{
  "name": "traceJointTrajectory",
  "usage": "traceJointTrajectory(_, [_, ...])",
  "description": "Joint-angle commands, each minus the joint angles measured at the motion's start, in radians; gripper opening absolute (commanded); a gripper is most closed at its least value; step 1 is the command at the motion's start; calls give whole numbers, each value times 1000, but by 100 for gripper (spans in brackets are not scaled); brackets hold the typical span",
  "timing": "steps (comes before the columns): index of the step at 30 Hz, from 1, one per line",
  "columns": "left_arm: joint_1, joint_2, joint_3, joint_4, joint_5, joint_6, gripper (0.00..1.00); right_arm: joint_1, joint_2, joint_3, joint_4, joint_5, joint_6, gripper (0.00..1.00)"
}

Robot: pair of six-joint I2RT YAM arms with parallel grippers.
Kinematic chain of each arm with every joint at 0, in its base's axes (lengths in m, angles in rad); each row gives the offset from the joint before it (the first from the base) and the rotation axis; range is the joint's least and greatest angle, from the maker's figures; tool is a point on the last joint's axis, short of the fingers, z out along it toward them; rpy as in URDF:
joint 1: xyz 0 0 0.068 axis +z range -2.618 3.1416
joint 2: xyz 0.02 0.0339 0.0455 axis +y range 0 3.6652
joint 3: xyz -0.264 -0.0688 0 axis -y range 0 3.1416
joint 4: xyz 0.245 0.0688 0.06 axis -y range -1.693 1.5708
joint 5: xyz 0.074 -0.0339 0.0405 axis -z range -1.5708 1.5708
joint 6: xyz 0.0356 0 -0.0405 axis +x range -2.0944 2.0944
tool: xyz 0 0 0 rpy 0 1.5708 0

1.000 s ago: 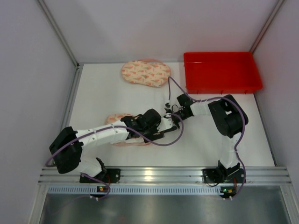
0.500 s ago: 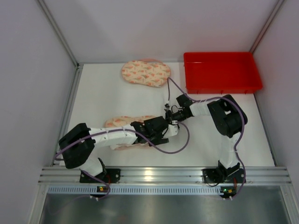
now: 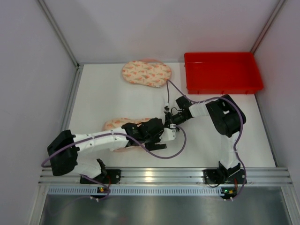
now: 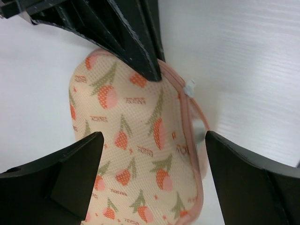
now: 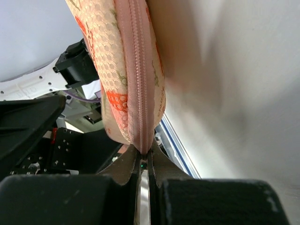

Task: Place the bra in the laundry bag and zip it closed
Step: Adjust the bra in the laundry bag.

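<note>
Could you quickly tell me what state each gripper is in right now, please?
Left gripper: open, holding nothing, over the laundry bag.
Right gripper: shut, pinching the bag's zipper seam.

The peach mesh laundry bag (image 4: pixel 136 154), printed with red tulips, is lying on the white desk (image 3: pixel 117 98) near the front, its pink zipper (image 5: pixel 137 70) still partly open, the end sitting pinched in the right claw (image 5: pixel 144 158).
</note>
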Motion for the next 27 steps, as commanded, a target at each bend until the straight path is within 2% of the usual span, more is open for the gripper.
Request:
traceJointTrajectory(1, [-6, -82, -36, -85, 110, 8, 96, 13, 10, 35, -1, -24, -14, 0])
traceJointTrajectory(7, [-4, -166, 22, -159, 287, 44, 97, 13, 12, 42, -14, -24, -20, 0])
traceJointTrajectory(10, [-6, -139, 77, -208, 353, 113, 84, 13, 14, 40, -14, -26, -17, 0])
traceJointTrajectory(11, [-7, -121, 123, -222, 344, 127, 72, 14, 14, 40, -13, -27, -14, 0])
traceJointTrajectory(15, [-7, -10, 211, -251, 271, 178, 45, 13, 11, 40, -11, -31, -12, 0])
traceJointTrajectory(20, [-7, 50, 199, -244, 150, 112, 48, 14, 7, 37, -11, -35, -9, 0])
traceJointTrajectory(27, [-7, 42, 150, -213, 107, 114, 51, 14, 18, 39, -5, -43, 0, 0])
